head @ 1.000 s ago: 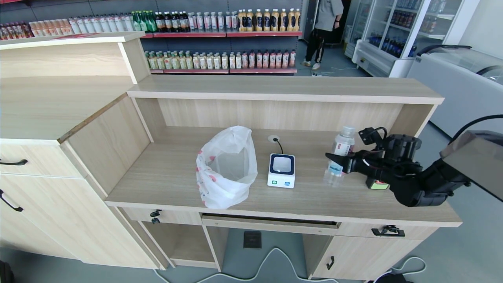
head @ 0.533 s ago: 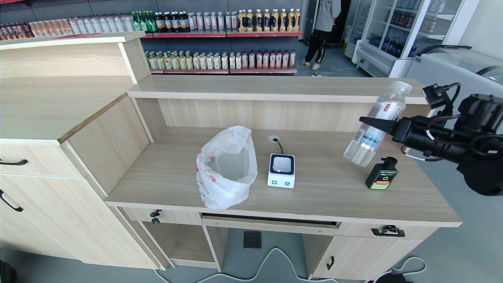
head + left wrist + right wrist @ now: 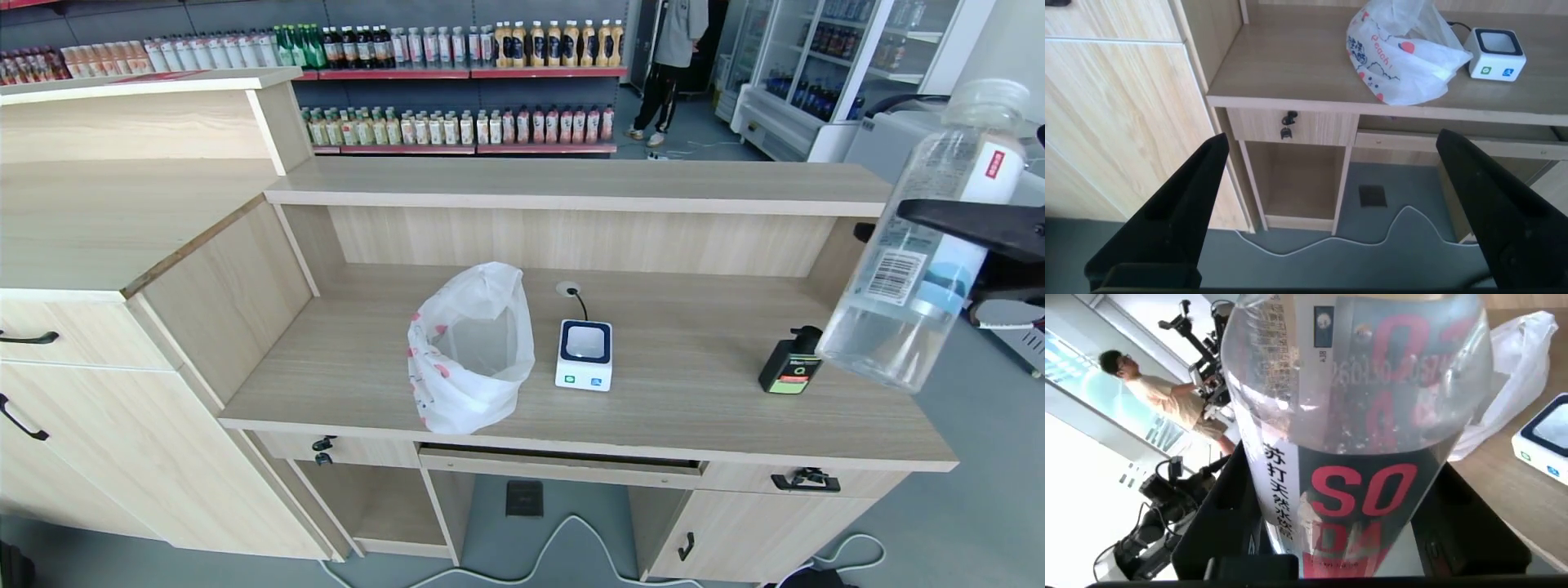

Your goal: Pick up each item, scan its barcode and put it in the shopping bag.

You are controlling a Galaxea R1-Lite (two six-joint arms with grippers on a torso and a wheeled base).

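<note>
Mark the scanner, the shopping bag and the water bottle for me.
scanner [image 3: 585, 341], head view, dark scan window.
shopping bag [image 3: 433, 390], head view, outer front wall.
water bottle [image 3: 896, 276], head view, barcode label.

Counter [image 3: 343, 359] w/ bag [image 3: 469, 351], scanner [image 3: 584, 354], dark bottle [image 3: 790, 371].

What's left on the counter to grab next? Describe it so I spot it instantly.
On the lower wooden counter, look toward its right end, well right of the white scanner. The small dark bottle stands there upright: squat, black-topped, with a green-and-red label, unlike the tall clear bottle held aloft beside it.
</note>
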